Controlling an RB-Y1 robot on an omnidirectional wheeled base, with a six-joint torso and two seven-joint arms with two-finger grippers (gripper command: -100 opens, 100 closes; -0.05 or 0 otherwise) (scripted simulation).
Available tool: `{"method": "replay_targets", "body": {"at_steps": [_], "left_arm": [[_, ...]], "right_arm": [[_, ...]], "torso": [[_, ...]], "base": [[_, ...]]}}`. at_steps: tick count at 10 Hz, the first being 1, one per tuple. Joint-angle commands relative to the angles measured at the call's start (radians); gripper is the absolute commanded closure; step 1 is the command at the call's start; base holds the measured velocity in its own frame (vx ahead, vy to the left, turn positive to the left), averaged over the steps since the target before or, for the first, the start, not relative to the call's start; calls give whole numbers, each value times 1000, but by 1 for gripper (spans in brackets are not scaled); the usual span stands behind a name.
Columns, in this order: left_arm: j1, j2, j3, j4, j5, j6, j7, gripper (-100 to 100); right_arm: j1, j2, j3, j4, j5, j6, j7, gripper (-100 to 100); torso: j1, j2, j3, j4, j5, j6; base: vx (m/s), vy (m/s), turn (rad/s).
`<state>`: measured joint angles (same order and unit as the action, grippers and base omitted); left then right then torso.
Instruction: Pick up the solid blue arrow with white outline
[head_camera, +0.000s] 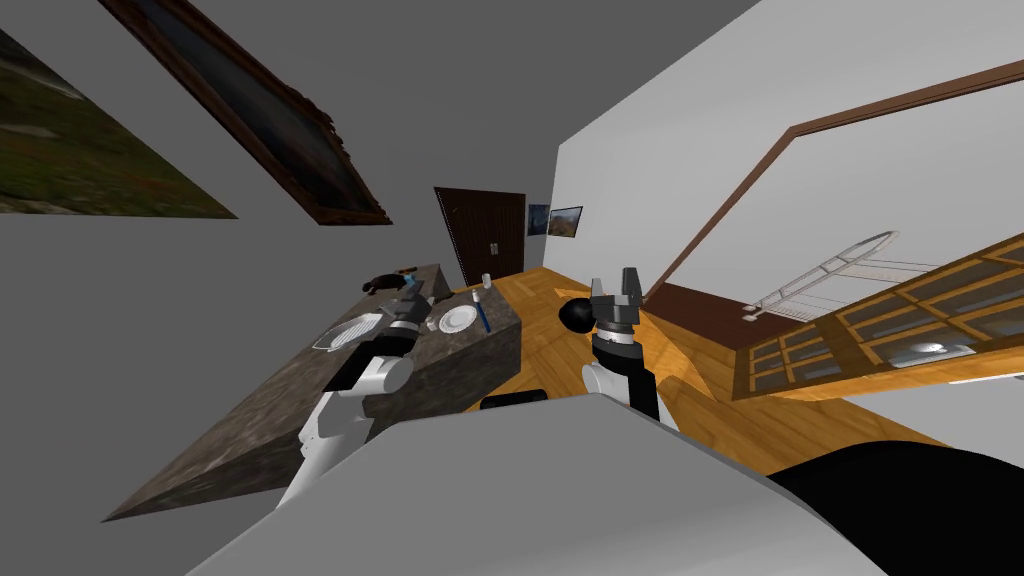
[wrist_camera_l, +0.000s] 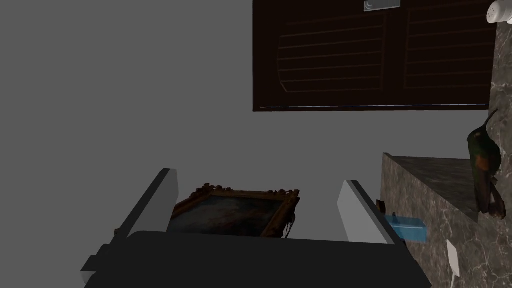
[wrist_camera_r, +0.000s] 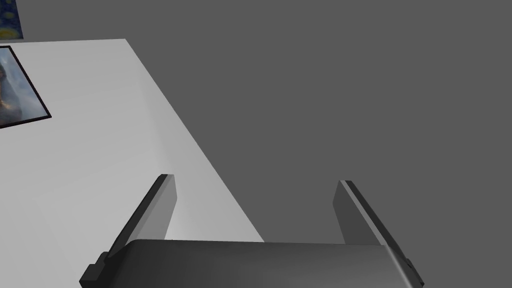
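Note:
A flat light blue piece (wrist_camera_l: 408, 229) lies on the dark stone counter (wrist_camera_l: 440, 185), just outside one finger of my left gripper (wrist_camera_l: 260, 178); its outline is too hidden to tell. That gripper is open with nothing between its fingers and hovers over the counter's far part (head_camera: 413, 300). A small blue spot (head_camera: 409, 282) shows on the counter just past it. A thin blue stick (head_camera: 483, 316) lies by a white plate (head_camera: 457, 319). My right gripper (head_camera: 615, 280) is raised over the wooden floor, open and empty (wrist_camera_r: 256, 179).
On the counter are a dark bird figure (wrist_camera_l: 485, 172), a mesh bowl (head_camera: 347, 330), a small white cup (head_camera: 487, 281) and a white shaker (wrist_camera_l: 500, 12). A dark louvred door (wrist_camera_l: 370, 55) stands beyond the counter's end. A black ball (head_camera: 576, 316) lies on the floor.

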<state>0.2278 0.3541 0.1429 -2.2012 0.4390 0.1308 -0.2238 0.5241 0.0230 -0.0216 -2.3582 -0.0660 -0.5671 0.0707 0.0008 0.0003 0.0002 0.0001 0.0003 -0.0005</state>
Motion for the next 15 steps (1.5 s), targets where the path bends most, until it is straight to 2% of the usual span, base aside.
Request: {"method": "replay_targets", "body": {"at_steps": [1,2,3,5,6,8,9,11,12,14,15], "left_arm": [[-21,26,17,9,35,50,-28,-100],[-21,26,17,9,35,78,-28,-100],[-42,54,35,21,71,108,-54,-100],[-42,54,35,21,71,159,-54,-100],[-63,83,52,33,105,187,-78,-100],[-63,83,52,33,105,233,-78,-100],[-81,111,68,46,138,264,-102,-100],[-81,111,68,46,138,308,-102,-100],[-98,140,83,59,170,344,-124,-100],[-98,140,83,59,170,382,-124,-100],[-112,168,97,72,199,418,-145,-100]], "right_arm": [[0,0,0,0,0,0,0,0],[0,0,0,0,0,0,0,0],[0,0,0,0,0,0,0,0],[0,0,0,0,0,0,0,0],[0,0,0,0,0,0,0,0],[0,0,0,0,0,0,0,0],[0,0,0,0,0,0,0,0],[0,0,0,0,0,0,0,0],[0,0,0,0,0,0,0,0],[0,0,0,0,0,0,0,0],[0,0,0,0,0,0,0,0]], "torso": [[0,0,0,0,0,0],[0,0,0,0,0,1],[0,0,0,0,0,0],[0,0,0,0,0,0],[0,0,0,0,0,0],[0,0,0,0,0,0],[0,0,0,0,0,0],[0,0,0,0,0,0],[0,0,0,0,0,0],[0,0,0,0,0,0],[0,0,0,0,0,0]], "base": [[-12,7,-138],[-13,12,-89],[-16,13,-130],[-11,11,-38],[-7,3,-159],[-6,7,-33],[-7,1,-165],[-6,7,-34],[-5,1,-135],[-3,3,-57],[-1,-2,-178]]}}
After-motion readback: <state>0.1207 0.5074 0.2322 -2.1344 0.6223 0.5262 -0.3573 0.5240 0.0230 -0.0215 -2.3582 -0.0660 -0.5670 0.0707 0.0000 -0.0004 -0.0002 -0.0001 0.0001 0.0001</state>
